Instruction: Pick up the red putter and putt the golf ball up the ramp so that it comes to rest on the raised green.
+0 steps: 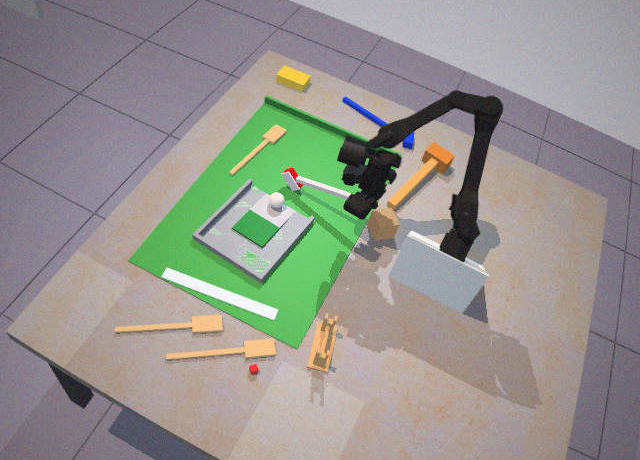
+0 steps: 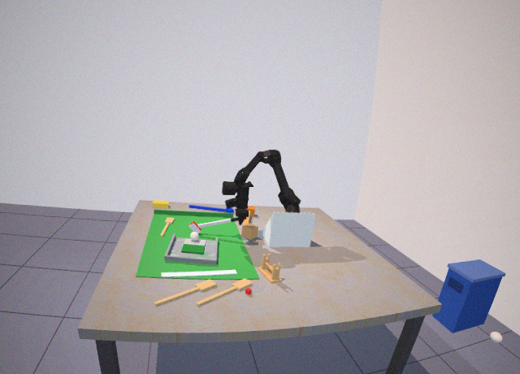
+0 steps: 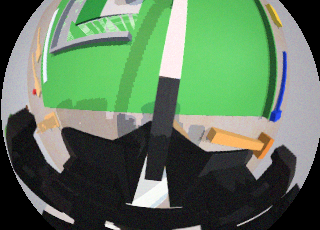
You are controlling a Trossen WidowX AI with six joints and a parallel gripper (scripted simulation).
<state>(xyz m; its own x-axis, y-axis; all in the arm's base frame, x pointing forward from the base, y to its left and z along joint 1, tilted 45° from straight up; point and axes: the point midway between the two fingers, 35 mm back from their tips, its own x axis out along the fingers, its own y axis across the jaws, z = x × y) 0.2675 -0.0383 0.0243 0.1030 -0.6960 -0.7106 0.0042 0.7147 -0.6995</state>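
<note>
While the ball sits on the ramp: nudge gently, putter face square.
Tan paddles: three, far left and near left on the bench.
Golf ball: one, on the grey ramp, just short of the raised green.
Red putter: one, gripped at its shaft by the fingers.
Mallets: one orange, far right.

The wrist view shows the putter's handle end.

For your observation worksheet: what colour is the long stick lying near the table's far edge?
Blue. The stick shows best in the top view.
</note>
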